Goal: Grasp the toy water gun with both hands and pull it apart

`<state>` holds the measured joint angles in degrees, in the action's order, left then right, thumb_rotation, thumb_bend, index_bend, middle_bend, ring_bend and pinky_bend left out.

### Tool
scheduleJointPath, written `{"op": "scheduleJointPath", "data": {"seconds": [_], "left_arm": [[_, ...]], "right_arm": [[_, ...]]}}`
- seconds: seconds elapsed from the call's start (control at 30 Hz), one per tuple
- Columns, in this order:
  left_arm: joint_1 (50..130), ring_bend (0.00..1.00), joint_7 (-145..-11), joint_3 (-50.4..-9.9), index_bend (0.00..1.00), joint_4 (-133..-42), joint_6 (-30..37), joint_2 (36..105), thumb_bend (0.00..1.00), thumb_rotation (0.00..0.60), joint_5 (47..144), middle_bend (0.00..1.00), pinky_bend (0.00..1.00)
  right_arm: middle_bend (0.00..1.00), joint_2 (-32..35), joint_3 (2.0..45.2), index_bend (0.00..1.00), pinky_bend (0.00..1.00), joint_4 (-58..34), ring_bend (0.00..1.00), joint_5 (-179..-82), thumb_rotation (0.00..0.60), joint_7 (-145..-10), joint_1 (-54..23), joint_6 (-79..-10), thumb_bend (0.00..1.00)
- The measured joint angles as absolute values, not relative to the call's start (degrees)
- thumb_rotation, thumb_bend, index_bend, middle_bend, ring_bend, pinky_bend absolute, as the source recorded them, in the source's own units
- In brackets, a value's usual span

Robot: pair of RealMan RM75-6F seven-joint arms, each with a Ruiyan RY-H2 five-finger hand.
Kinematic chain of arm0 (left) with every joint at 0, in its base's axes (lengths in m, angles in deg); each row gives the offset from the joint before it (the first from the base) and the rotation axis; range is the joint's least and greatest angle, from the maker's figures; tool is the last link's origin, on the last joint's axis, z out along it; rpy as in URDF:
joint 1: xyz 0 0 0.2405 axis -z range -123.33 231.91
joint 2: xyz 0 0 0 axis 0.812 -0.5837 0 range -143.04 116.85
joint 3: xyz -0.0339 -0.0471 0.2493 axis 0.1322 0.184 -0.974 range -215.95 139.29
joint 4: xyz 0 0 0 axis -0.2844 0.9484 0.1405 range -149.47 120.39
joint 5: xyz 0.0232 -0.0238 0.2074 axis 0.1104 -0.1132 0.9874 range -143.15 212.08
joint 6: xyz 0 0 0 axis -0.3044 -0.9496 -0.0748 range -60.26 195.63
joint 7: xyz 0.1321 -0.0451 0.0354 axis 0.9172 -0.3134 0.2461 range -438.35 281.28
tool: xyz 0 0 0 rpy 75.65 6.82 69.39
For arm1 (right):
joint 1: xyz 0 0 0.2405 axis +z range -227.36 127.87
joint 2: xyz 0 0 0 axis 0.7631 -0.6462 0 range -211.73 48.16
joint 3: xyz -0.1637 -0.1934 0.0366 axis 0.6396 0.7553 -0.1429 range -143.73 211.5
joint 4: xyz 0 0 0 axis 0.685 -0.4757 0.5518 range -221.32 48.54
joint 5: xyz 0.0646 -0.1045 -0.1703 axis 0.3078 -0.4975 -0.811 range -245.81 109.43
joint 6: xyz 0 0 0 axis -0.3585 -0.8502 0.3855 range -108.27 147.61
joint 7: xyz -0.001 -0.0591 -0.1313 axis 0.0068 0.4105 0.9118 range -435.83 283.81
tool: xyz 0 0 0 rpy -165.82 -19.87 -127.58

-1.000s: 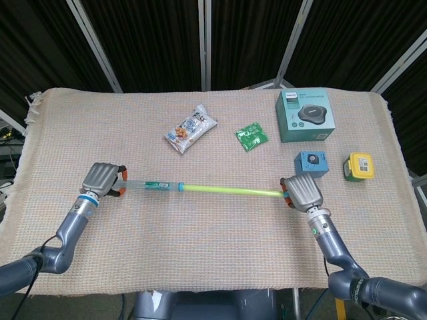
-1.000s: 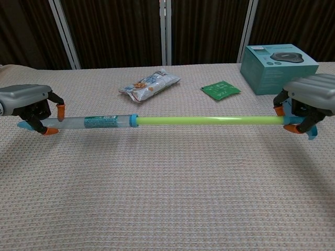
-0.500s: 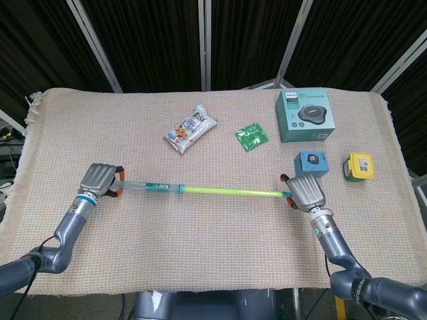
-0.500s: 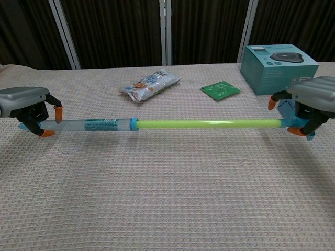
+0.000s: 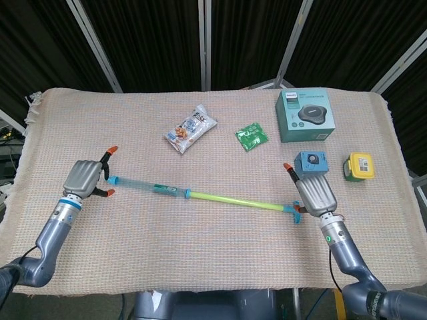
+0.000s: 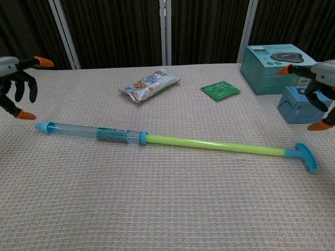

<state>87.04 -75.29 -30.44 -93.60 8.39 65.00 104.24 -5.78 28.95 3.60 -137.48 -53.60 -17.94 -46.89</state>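
The toy water gun lies extended on the table cloth: a clear barrel (image 5: 143, 186) (image 6: 91, 132) with blue caps, a long yellow-green plunger rod (image 5: 233, 201) (image 6: 214, 146) and a blue T-handle (image 5: 294, 212) (image 6: 305, 156). My left hand (image 5: 85, 177) (image 6: 15, 83) hovers just left of the barrel's tip, fingers spread, holding nothing. Just right of the T-handle is my right hand (image 5: 315, 193) (image 6: 318, 86), also spread and empty. Neither hand touches the gun.
A snack bag (image 5: 191, 129) and a green packet (image 5: 251, 135) lie at the back centre. A teal box (image 5: 304, 115), a small blue box (image 5: 311, 162) and a yellow-green device (image 5: 359, 167) stand at the right, close behind my right hand.
Both hands let go of the gun and spread their fingers. The gun dropped onto the cloth and lies slanted, its handle end nearer the front. Both hands drew slightly outward.
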Motion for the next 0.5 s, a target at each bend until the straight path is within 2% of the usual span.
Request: {"op": "scheduleJointPath", "data": {"seconds": [0.03,0.07,0.1,0.13,0.2,0.37,0.5], "left_arm": [[85.7,0.02,-75.8,-30.6,0.0,-95.4,5.7,63.7,0.0,0.6,105.4,0.01,0.09],[84.7,0.0,-76.2,-30.8,0.0,-96.9,3.6,62.8,0.0,0.6,106.3,0.0,0.04],[83.6,0.0,-76.5,-31.0,0.0,-98.4,1.6,61.8,0.0,0.6,107.2,0.0,0.02],[82.0,0.0,-76.9,-31.3,0.0,-100.4,-1.0,60.4,0.0,0.6,108.3,0.0,0.0],[79.7,0.0,-77.2,-31.9,0.0,-103.2,-4.3,58.5,0.0,0.6,110.0,0.0,0.0],[71.8,0.0,-76.8,-36.2,0.0,-109.4,-13.5,54.3,0.0,0.6,114.2,0.0,0.0],[66.6,0.0,-76.2,-40.2,0.0,-112.9,-18.0,51.7,0.0,0.6,117.9,0.0,0.0]], "right_arm": [[0.3,-7.1,29.3,0.0,0.3,4.5,0.38,-139.4,0.6,-55.3,-19.1,-48.8,0.0],[0.24,-8.1,29.7,0.0,0.21,5.1,0.3,-141.0,0.6,-56.7,-20.0,-50.3,0.0],[0.16,-9.1,30.0,0.0,0.11,5.6,0.19,-142.5,0.6,-58.2,-20.9,-51.8,0.0],[0.08,-10.3,30.5,0.0,0.04,6.2,0.1,-144.4,0.6,-60.0,-22.2,-53.7,0.0],[0.01,-11.8,31.3,0.0,0.0,6.8,0.01,-146.6,0.6,-62.4,-24.1,-56.4,0.0],[0.0,-15.0,34.5,0.0,0.0,6.7,0.0,-151.4,0.6,-67.0,-31.4,-65.5,0.0],[0.0,-16.1,36.5,0.0,0.0,3.9,0.0,-154.2,0.6,-70.8,-37.0,-71.4,0.0]]}}
